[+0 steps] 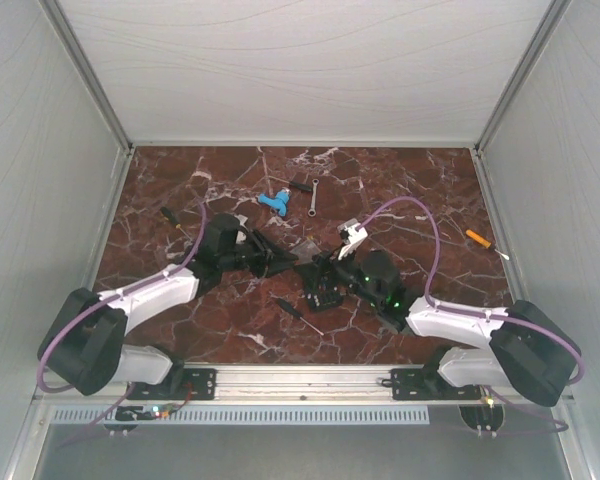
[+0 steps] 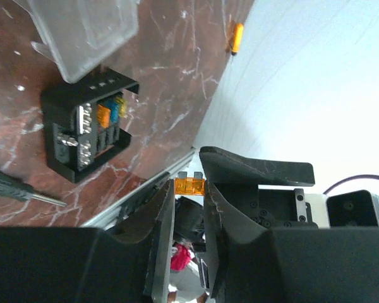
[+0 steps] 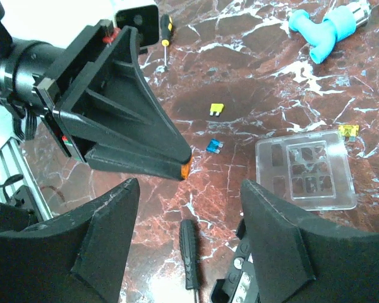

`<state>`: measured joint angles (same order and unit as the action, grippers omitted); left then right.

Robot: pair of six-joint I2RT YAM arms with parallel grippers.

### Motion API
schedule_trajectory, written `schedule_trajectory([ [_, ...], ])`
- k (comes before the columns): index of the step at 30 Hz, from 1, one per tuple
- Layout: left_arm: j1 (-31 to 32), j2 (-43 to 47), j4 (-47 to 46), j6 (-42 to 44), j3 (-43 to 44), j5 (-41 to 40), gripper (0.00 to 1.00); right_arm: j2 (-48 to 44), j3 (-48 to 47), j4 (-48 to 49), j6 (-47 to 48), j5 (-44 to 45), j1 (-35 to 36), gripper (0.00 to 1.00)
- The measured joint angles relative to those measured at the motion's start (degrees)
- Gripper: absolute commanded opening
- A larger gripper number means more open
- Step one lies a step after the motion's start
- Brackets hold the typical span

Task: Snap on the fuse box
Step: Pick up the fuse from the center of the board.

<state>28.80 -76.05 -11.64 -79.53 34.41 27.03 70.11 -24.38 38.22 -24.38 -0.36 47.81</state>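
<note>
At the middle of the marble table [image 1: 230, 330], the fuse box [image 2: 88, 129] lies uncovered, with its clear lid [image 3: 306, 170] just beside it. The left gripper [image 2: 189, 197] pinches a small orange fuse [image 2: 189, 185] between its fingertips. The right gripper [image 3: 191, 186] stands spread, holding nothing, close to the box.

Bottom edge cuts off the fuse box [image 3: 232, 289].

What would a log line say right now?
left fingers: shut on orange fuse | right fingers: open by fuse box | clear lid: off
</note>
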Motion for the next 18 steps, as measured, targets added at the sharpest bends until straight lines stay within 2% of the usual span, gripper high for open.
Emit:
schedule_trajectory([
  [6,2.47,0.17,-5.75,-5.81,-0.92,0.87,0.21,0.02,0.76,4.61,-0.13,3.26,1.22,0.5],
  [18,3.89,0.28,-9.64,-10.32,-1.11,0.2,0.21,0.02,1.99,8.74,-0.31,5.88,2.21,0.19],
])
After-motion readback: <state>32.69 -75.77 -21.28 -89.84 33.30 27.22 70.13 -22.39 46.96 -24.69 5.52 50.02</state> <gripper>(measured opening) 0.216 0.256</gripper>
